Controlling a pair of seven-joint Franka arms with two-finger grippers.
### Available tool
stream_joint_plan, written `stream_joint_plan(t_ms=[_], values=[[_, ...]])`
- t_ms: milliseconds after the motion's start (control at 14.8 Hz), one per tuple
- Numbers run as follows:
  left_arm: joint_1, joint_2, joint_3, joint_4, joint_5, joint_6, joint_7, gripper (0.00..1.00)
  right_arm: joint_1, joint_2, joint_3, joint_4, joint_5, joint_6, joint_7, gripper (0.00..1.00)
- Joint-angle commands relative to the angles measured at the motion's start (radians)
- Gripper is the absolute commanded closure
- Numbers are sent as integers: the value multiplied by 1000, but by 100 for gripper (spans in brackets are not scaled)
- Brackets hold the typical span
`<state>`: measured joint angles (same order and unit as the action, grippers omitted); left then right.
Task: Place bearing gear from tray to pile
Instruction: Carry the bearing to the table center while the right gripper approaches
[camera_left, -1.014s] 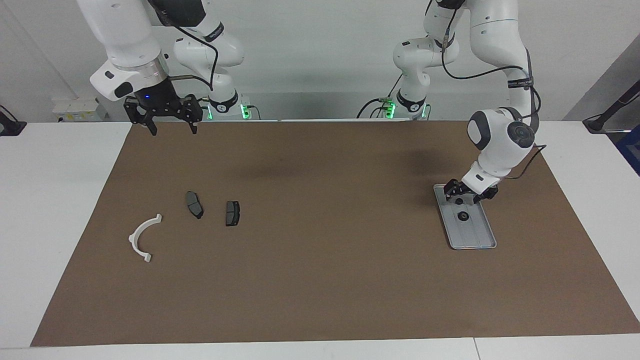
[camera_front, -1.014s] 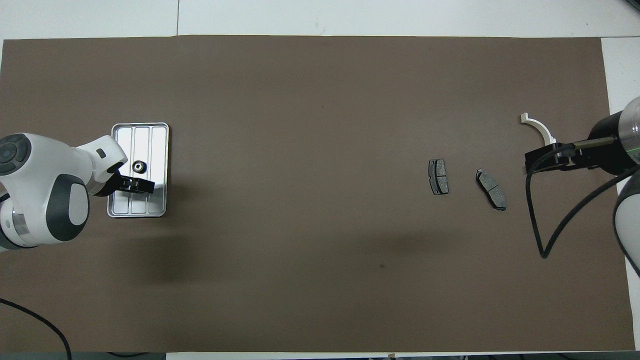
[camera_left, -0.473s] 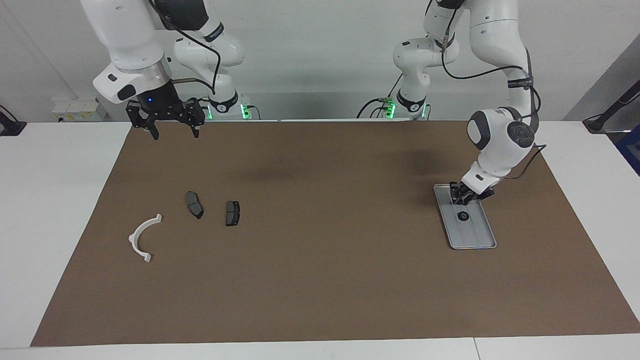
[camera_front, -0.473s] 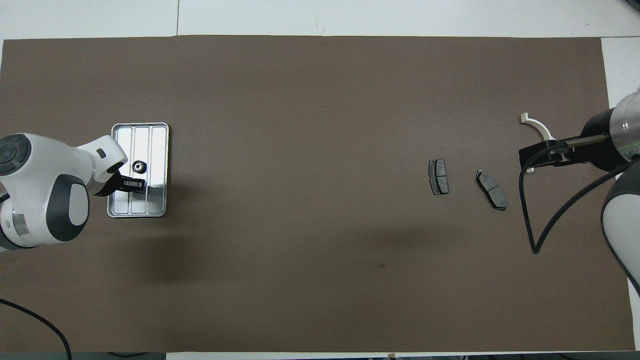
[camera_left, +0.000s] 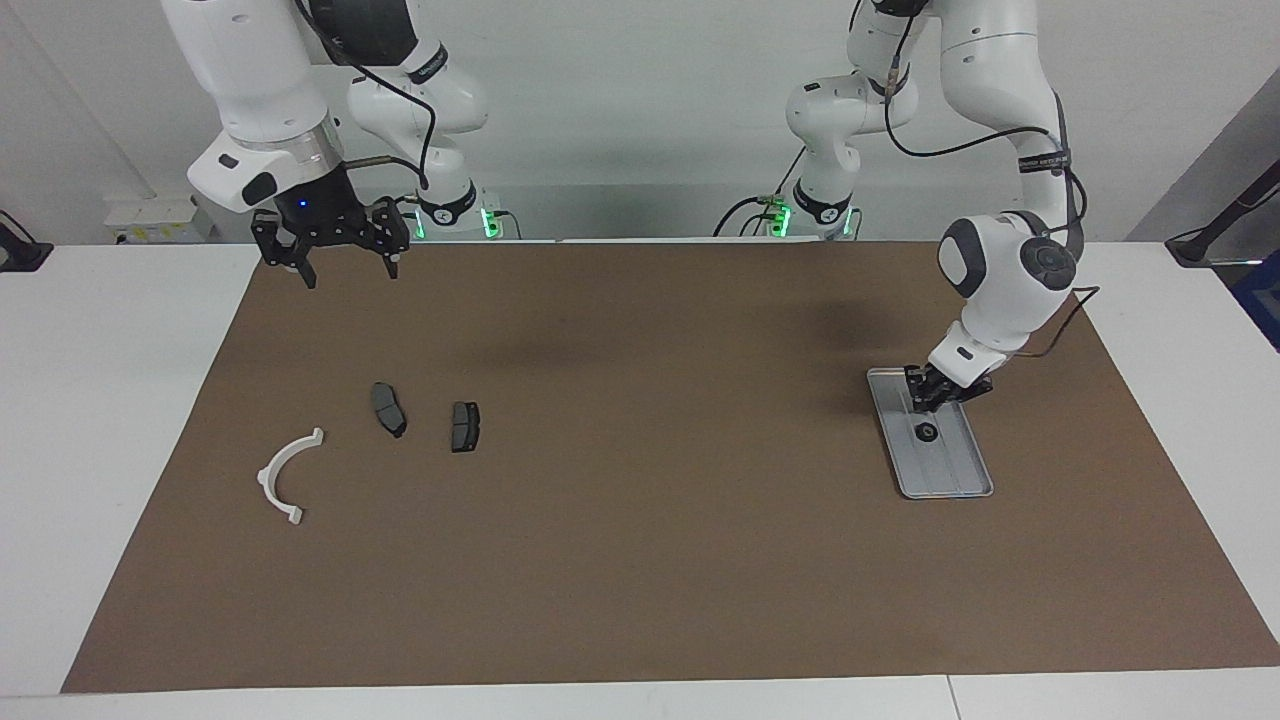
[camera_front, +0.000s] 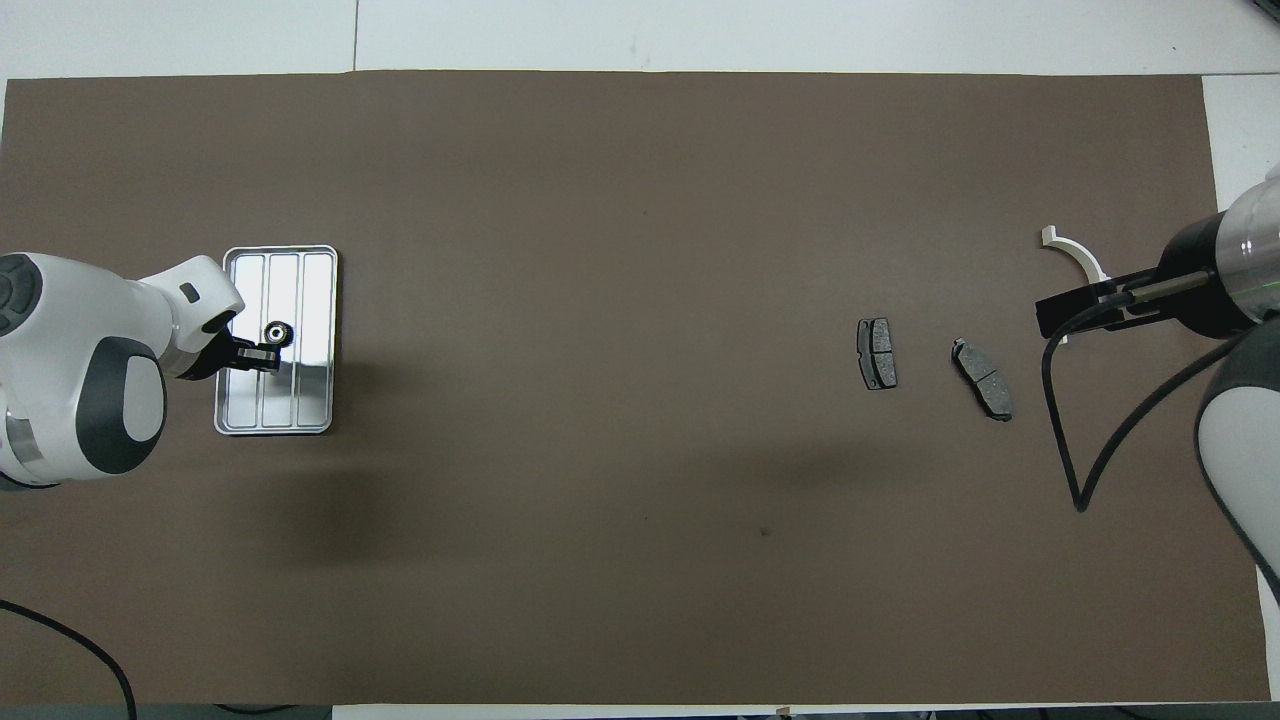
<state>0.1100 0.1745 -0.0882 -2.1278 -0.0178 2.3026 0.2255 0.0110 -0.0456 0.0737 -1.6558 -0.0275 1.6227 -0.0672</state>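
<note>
The silver-grey tray (camera_left: 952, 472) lies on the brown mat at the left arm's end and also shows in the overhead view (camera_front: 302, 402). A small black bearing gear (camera_left: 927, 432) sits on it, seen from above near the tray's middle (camera_front: 277, 333). My left gripper (camera_left: 922, 402) hangs low over the tray, just beside the gear on the robots' side (camera_front: 262, 352). The pile lies at the right arm's end: a white half-ring (camera_left: 285, 475) and two dark brake pads (camera_left: 389, 408) (camera_left: 465, 426). My right gripper (camera_left: 350, 270) is open and empty, raised over the mat's edge by the robots.
The brown mat (camera_left: 640, 560) covers most of the white table. In the overhead view the right gripper (camera_front: 1048, 316) and its black cable (camera_front: 1060, 420) cover part of the half-ring (camera_front: 1075, 250), beside the two pads (camera_front: 877, 353) (camera_front: 982, 378).
The left gripper has partly closed over the tray and its hand now looks narrower. The right gripper has drifted slightly down and toward the table's middle. The gear has not moved.
</note>
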Motion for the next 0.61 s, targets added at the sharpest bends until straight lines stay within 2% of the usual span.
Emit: stream_joint_plan(t_ms=[0, 203, 338, 541], values=[[-18, -13, 4, 115, -2, -121, -67, 91, -11, -46, -3, -71, 27, 43, -34, 0], [-136, 14, 7, 210, 1, -135, -305, 88, -6, -59, -3, -104, 26, 78, -29, 0], [-189, 36, 5, 282, 9, -198, -372, 87, -3, -63, -3, -105, 26, 80, -29, 0], [-335, 147, 7, 469, 9, -270, -581, 86, 4, -62, -2, -105, 26, 82, -26, 0]])
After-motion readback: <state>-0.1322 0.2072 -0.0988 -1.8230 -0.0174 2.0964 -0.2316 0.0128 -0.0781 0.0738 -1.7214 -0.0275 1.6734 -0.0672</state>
